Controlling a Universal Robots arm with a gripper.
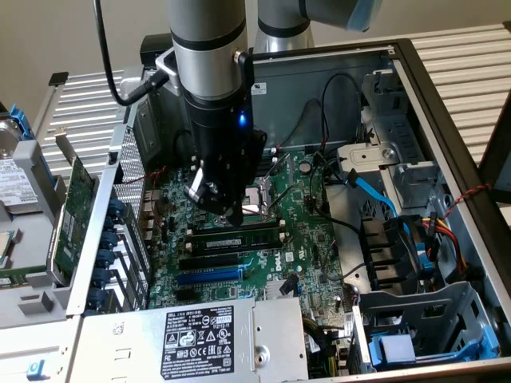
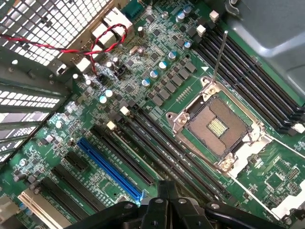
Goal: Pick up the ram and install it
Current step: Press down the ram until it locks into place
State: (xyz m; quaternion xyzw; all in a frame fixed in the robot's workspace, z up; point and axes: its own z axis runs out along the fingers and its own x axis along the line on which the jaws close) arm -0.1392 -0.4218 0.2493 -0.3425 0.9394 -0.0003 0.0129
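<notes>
A: Where is the gripper [image 1: 227, 209]?

B: It hangs low over the motherboard [image 1: 315, 239], just above the memory slots [image 1: 239, 239], beside the open CPU socket [image 1: 259, 195].

A: Are its fingers apart or together?

B: I cannot tell; the dark body hides them in both views.

A: And the ram [image 1: 239, 238]?

B: A long dark stick with a pale label lies in one of the slots, directly under the gripper. If the gripper touches it, I cannot say.

A: Other things?

B: A blue slot [image 2: 110, 168] sits beside the black ones.
</notes>
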